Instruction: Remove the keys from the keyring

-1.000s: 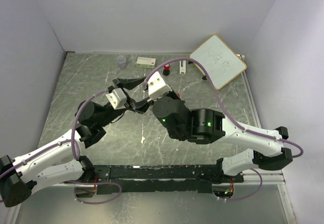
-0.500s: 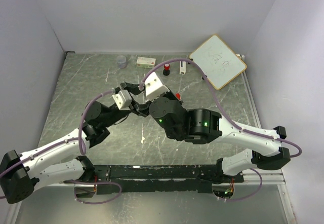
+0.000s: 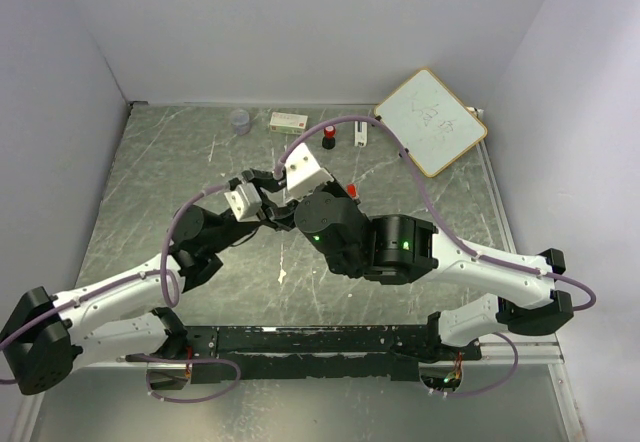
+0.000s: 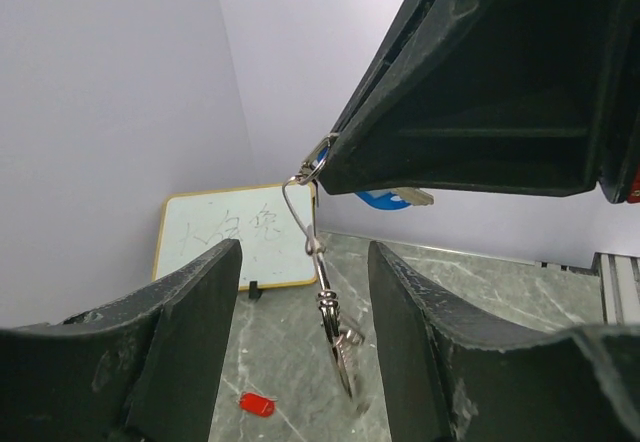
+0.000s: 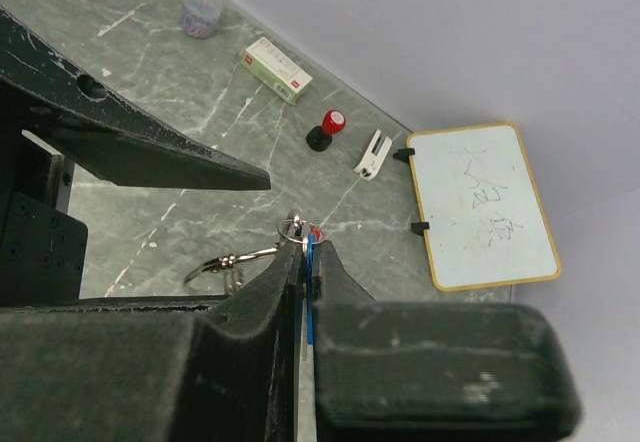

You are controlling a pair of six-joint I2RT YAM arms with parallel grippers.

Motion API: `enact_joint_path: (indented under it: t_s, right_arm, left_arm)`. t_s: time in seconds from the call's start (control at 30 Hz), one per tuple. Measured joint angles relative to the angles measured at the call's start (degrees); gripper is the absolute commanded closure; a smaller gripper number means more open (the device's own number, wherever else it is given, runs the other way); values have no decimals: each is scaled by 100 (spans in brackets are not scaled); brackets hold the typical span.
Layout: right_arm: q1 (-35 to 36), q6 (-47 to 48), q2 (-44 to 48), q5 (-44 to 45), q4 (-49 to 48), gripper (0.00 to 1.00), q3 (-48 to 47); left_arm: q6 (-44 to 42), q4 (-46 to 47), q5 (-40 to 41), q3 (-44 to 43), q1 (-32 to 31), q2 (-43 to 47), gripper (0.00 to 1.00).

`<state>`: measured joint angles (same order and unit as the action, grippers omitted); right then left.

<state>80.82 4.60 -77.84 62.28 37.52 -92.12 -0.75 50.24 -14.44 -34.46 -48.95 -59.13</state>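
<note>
My right gripper is shut on the blue key, held in the air over the middle of the table. Only the key's thin blue edge shows between the fingers. From the key hangs the keyring, a silver wire loop with a clasp and small metal pieces. My left gripper is open, one finger on each side of the dangling keyring, neither touching it. The red key lies on the table below, apart from the ring.
At the back right, a whiteboard lies on the table. Along the back edge stand a black stamp with a red top, a small white clip, a white box and a small clear cup.
My left gripper has moved right, up to the right gripper, and its jaws have narrowed around the hanging keyring. The right gripper stays shut on the blue key.
</note>
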Motion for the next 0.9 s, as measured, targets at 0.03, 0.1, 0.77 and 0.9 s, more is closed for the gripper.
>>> enact_joint_path:
  t_s: [0.03, 0.1, 0.77, 0.9]
  right_arm:
    - [0, -7, 0, 0, -4, 100, 4]
    - [0, -13, 0, 0, -39, 100, 35]
    - [0, -98, 0, -133, -39, 100, 181]
    - [0, -114, 0, -146, -39, 100, 181]
  left_arm:
    - [20, 74, -22, 11, 0, -37, 37]
    - [55, 203, -42, 39, 0, -85, 37]
    - [168, 748, 140, 127, -66, -505, 43]
    - [168, 817, 229, 127, -76, -546, 43]
